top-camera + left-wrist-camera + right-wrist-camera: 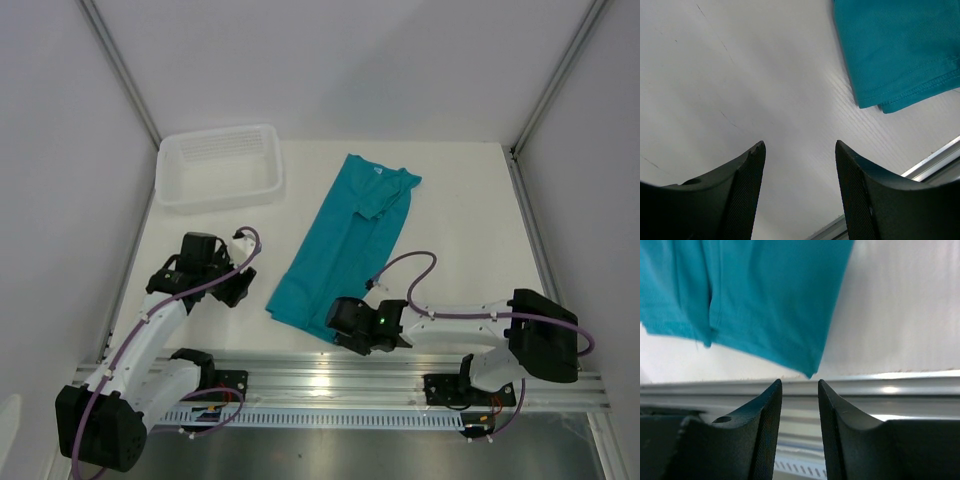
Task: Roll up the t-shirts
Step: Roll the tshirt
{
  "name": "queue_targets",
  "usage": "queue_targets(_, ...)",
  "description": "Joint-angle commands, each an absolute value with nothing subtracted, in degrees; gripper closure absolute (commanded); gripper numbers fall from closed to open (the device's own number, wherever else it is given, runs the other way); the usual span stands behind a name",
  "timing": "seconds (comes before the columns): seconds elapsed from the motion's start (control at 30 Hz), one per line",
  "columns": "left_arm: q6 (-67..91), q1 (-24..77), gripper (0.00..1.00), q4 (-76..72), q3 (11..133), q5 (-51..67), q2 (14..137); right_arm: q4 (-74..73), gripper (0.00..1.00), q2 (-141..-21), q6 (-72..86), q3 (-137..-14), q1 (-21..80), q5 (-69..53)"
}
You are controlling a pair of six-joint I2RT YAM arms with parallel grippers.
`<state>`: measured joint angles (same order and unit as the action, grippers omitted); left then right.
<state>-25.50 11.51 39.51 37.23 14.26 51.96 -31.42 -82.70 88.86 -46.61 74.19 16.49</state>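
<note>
A teal t-shirt (345, 240) lies flat on a white table (450, 220), running on a slant from the far middle down toward the near edge. It appears folded lengthwise into a long narrow strip, with the sleeves turned in. The collar end, with its small white label (378, 170), points away from the robot. The bottom hem (810, 375) lies closest to the metal rail (330, 375) along the near edge.

No part of the cloth is curled or rolled yet. The narrowing fold looks done, so the rolling itself seems to be what remains, most likely starting from the hem end.

The right gripper (800, 385) hovers low at that near end. Its jaws stand slightly apart with nothing between them, and the hem's corner shows just beyond the fingertips, apparently not touching them. The left gripper (800, 150) is off to the shirt's left over bare table. Its jaws are spread wide and empty, and the hem's other corner is near but apart from it.

A white plastic tray (170, 195) sits at the far left of the table, well apart from the shirt.
</note>
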Motion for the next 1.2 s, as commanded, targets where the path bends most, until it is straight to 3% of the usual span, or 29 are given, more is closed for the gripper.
queue_targets(0.0, -25.2, 11.9, 0.38, 38.8, 36.7, 15.6, 51.2, -30.9, 0.61, -81.9, 88.0, -45.4, 71.8, 17.9)
queue_targets(0.4, -25.4, 11.9, 0.38, 38.6, 36.9, 15.4, 52.1, -21.5, 0.65, -89.2, 85.3, -41.5, 67.7, 11.5)
queue_targets(0.6, -25.3, 11.9, 0.38, 38.7, 36.8, 15.6, 52.0, -23.9, 0.83, -88.4, 85.0, -39.5, 66.4, 12.3)
queue_targets(0.63, -25.3, 11.9, 0.38, 39.0, 36.9, 15.7, 52.1, -25.1, 0.92, -87.3, 85.0, -38.9, 66.0, 12.6)
queue_targets(0.7, -25.5, 11.9, 0.38, 39.2, 36.9, 16.2, 51.9, -28.4, 1.0, -85.4, 85.1, -38.1, 65.7, 13.7)
queue_targets(1.17, -28.9, 19.9, 0.39, 42.3, 41.0, 19.6, 53.5, -45.4, 1.0, -61.4, 88.2, -26.7, 62.8, 14.5)
